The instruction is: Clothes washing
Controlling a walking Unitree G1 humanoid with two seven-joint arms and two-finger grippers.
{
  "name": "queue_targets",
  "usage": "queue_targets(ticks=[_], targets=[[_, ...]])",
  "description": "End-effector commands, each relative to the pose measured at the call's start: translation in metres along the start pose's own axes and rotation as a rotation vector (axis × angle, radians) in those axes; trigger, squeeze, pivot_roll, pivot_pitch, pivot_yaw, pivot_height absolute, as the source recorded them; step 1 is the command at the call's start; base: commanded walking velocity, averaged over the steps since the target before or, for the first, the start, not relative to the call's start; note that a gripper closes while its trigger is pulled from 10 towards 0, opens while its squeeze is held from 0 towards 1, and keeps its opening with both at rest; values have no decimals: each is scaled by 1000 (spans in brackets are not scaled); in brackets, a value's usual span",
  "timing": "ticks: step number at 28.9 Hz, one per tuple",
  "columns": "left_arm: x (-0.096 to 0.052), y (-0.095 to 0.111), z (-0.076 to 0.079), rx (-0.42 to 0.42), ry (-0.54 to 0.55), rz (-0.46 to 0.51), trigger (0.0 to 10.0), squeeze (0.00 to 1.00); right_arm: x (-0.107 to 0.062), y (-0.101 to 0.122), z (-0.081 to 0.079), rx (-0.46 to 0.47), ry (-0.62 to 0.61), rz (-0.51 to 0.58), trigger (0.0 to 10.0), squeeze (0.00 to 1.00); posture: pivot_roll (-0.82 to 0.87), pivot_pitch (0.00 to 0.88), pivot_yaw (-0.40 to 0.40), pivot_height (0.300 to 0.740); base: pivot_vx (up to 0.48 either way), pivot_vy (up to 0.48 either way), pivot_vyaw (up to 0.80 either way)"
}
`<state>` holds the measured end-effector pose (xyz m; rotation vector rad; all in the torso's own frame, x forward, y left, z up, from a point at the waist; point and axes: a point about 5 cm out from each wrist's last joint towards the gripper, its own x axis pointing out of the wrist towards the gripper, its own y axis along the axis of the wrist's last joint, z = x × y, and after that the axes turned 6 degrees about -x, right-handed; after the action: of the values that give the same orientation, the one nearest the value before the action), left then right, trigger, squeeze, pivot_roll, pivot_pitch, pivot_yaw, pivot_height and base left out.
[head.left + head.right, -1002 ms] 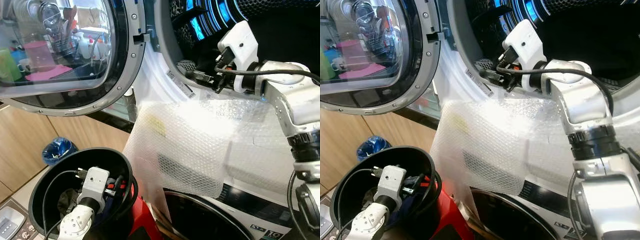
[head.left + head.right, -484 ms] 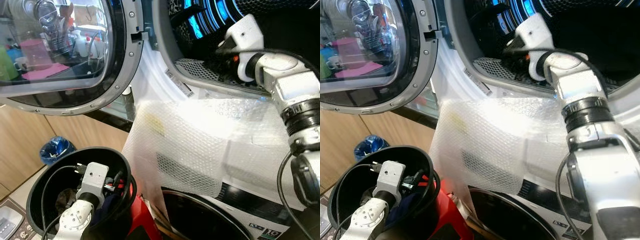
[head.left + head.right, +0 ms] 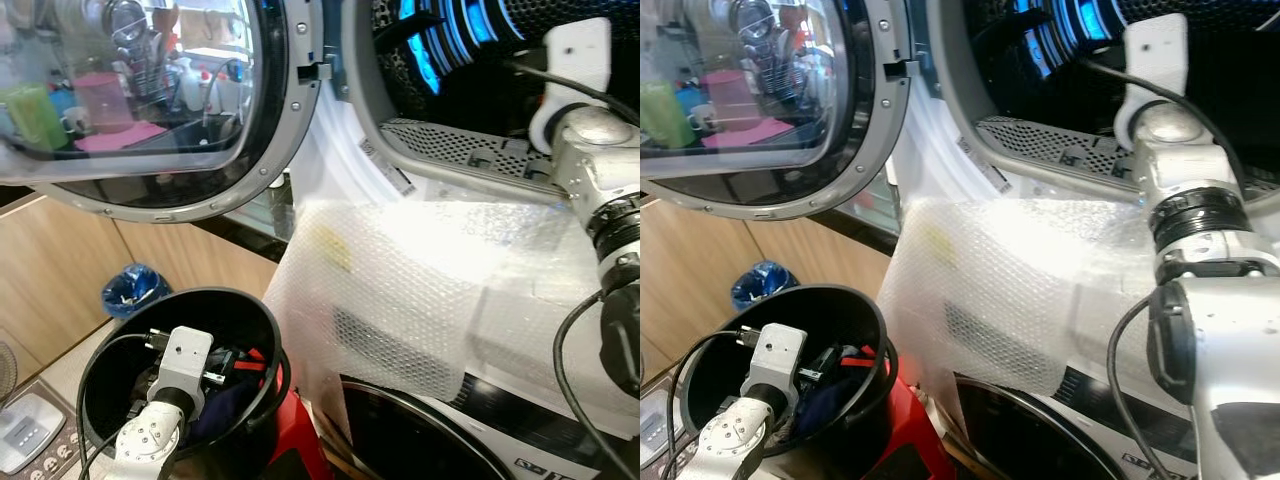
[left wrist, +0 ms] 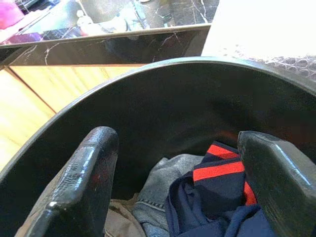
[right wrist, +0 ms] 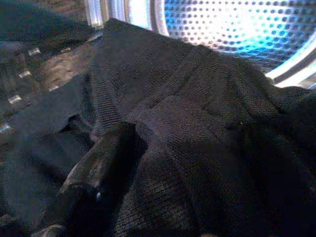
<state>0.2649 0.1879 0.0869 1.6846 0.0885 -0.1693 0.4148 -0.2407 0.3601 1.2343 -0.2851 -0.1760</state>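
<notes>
A black basket (image 3: 110, 335) stands low on my left, holding a navy garment with red stripes (image 4: 219, 190) and grey jeans (image 4: 158, 180). My left gripper (image 4: 182, 163) hangs open inside the basket just above these clothes, touching none of them. My right arm (image 3: 600, 170) reaches into the upper machine's drum (image 3: 455, 150) past its open round door (image 3: 150, 100). In the right wrist view, my right gripper (image 5: 182, 163) is open. One finger (image 5: 94, 182) stands wide to the side. A dark mesh garment (image 5: 197, 123) lies bunched against it and hides the other finger.
Bubble wrap (image 3: 400, 290) hangs over the machine's front below the drum opening. A second machine's door (image 3: 420, 440) sits beneath it. The basket stands beside a red stool (image 3: 300, 440). A blue bin (image 3: 133, 290) stands by the wooden cabinets (image 3: 60, 270).
My right arm has pushed from the drum's rim deeper into the drum. The camera has shifted a little. My left gripper stays in the basket.
</notes>
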Motion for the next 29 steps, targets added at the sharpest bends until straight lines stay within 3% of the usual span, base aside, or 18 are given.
queue_targets(ticks=[1,3,4,7,12,18,20,23,26,29], targets=[[0,3,-5,13,19,1,10000,0,0,-16,23,29,-125,-75,10000,0,16,50,63,740,0,0,0],[0,3,-6,14,25,0,10000,0,0,-11,17,106,-108,-53,10000,0,16,50,63,740,0,0,0],[-1,2,-6,14,27,0,10000,0,1,-2,2,191,-14,-9,10000,0,21,53,63,740,0,0,0],[-2,1,-4,5,19,-3,10000,0,-4,21,-35,234,244,118,10000,0,25,56,61,740,0,0,0],[-3,1,0,-4,7,-5,10000,0,-13,43,-59,322,501,251,10000,0,22,57,59,740,0,0,0],[-2,1,1,-10,1,-2,10000,0,-18,49,-54,340,612,332,10000,0,2,61,62,740,0,0,0],[-2,0,4,-15,-11,-6,10000,0,-25,64,-39,402,644,459,10000,0,-9,59,64,740,0,0,0],[-1,-1,6,-14,-19,-7,10000,0,-30,71,-33,463,668,504,10000,0,-9,59,64,740,0,0,0],[-1,-1,8,-20,-25,-5,10000,0,-53,83,-21,534,752,630,10000,0,-10,56,60,740,0,0,0],[-1,-1,8,-21,-24,-4,10000,0,-67,82,-17,504,769,652,10000,0,-7,56,57,740,0,0,0]])
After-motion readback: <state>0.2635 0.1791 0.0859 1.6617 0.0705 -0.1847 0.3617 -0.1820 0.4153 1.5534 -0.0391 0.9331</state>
